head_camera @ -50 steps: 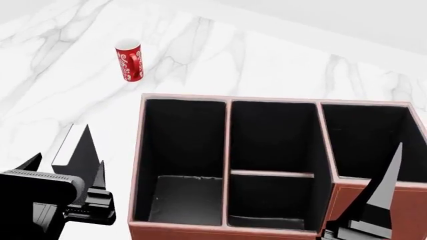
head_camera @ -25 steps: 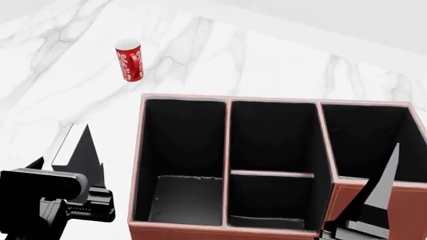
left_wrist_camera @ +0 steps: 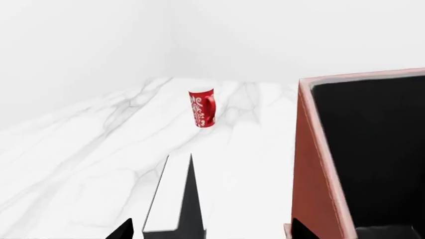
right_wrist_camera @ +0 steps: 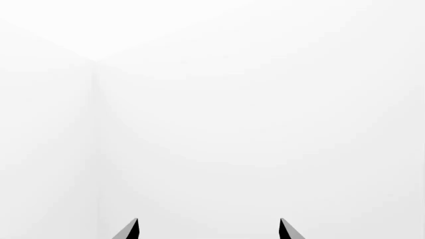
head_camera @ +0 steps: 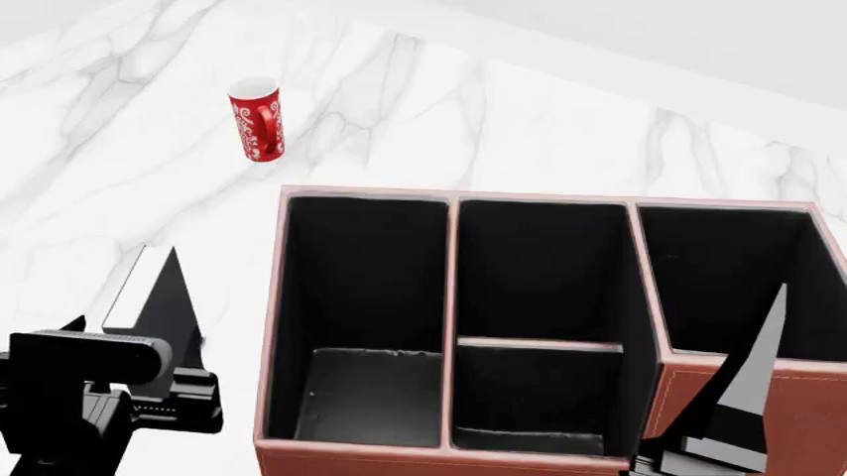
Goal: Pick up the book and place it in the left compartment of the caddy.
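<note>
The book point(head_camera: 149, 293) stands upright on the desk point(head_camera: 556, 119), long axis vertical, left of the caddy point(head_camera: 450, 327), between the left gripper's point(left_wrist_camera: 209, 234) released jaws, which have dropped slightly lower. The right gripper's point(right_wrist_camera: 209, 231) jaws are parted.

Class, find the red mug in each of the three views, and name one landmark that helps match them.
Head view: red mug at upper left on the marble, beyond the caddy.
Left wrist view: mug near centre, caddy wall beside it.
Right wrist view: not in it.
Shared landmark: the caddy.
</note>
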{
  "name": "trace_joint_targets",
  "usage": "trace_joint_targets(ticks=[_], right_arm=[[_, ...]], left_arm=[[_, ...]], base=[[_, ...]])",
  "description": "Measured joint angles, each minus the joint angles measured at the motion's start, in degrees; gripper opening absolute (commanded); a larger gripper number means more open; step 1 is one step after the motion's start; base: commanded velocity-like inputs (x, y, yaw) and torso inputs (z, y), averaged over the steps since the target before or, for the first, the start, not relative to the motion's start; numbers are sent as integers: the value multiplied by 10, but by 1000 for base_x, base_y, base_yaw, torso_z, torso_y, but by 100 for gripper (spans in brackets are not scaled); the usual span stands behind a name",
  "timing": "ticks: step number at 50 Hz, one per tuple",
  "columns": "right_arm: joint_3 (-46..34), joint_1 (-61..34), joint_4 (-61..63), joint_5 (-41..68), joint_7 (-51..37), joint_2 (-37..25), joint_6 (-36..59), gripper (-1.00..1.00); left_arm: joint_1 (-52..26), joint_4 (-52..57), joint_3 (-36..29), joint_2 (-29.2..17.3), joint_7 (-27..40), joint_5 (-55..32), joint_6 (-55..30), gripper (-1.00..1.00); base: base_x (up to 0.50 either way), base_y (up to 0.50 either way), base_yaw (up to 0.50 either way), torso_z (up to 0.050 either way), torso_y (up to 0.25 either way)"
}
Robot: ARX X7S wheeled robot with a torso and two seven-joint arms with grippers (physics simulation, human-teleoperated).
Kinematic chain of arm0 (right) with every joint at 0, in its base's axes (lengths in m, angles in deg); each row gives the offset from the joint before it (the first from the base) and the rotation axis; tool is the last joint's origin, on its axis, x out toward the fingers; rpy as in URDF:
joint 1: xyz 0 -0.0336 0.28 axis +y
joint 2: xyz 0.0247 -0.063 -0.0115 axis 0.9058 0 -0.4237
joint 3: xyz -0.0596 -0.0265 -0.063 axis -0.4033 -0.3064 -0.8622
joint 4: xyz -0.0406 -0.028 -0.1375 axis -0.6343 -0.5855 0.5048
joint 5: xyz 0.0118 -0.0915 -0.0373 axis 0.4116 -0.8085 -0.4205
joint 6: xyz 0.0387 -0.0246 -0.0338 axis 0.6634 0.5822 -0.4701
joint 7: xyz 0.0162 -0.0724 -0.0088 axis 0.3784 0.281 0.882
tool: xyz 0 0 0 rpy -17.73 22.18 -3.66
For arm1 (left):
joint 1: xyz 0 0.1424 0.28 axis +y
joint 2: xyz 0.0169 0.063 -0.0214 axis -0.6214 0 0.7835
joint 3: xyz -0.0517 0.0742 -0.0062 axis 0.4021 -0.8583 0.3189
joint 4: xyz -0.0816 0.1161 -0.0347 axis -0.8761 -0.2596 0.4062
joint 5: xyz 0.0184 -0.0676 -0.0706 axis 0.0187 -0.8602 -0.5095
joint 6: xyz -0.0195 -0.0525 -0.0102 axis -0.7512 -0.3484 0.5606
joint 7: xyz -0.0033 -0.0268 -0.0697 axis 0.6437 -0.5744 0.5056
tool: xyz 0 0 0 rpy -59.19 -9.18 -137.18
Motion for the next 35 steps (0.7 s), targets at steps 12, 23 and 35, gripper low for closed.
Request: trace_joint_targets(ticks=[12, 23, 35], right_arm=[[-1, 1, -2, 1, -2, -1, -2, 100], [-2, 1, -3, 1, -4, -3, -3, 100], [-3, 1, -1, 3, -7, -6, -2, 100]], left_arm=[[-14, -43, -2, 4, -7, 4, 22, 100], [-25, -75, -1, 8, -7, 9, 40, 100], [-38, -107, -1, 11, -15, 9, 59, 100]], base=[[0, 0, 0, 0, 0], [0, 0, 0, 0, 0], [0, 0, 0, 0, 0]])
